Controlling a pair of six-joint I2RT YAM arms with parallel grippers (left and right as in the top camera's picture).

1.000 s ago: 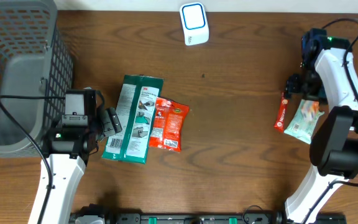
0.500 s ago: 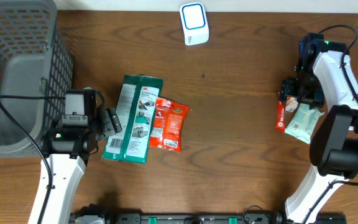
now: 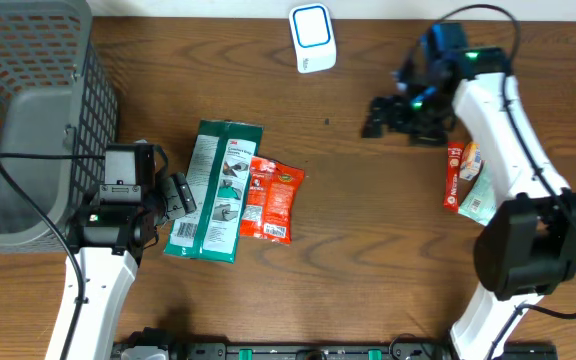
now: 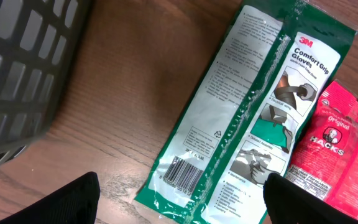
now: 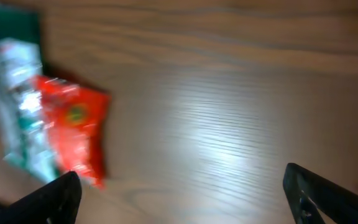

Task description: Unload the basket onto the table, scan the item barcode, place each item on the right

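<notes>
Our right gripper (image 3: 378, 116) hangs wide open and empty over the far right of the tabletop (image 3: 368, 260). The left gripper (image 3: 180, 195), equally open and empty, sits beside the green glove pack (image 3: 214, 190) and red snack packet (image 3: 273, 200) left of centre. We judge nothing is yet at the scanner (image 3: 311, 38) by the far edge, so picking and scanning remain

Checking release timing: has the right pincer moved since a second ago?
Yes. In the overhead view the right pincer swung left, from the red packet toward the white scanner.
</notes>
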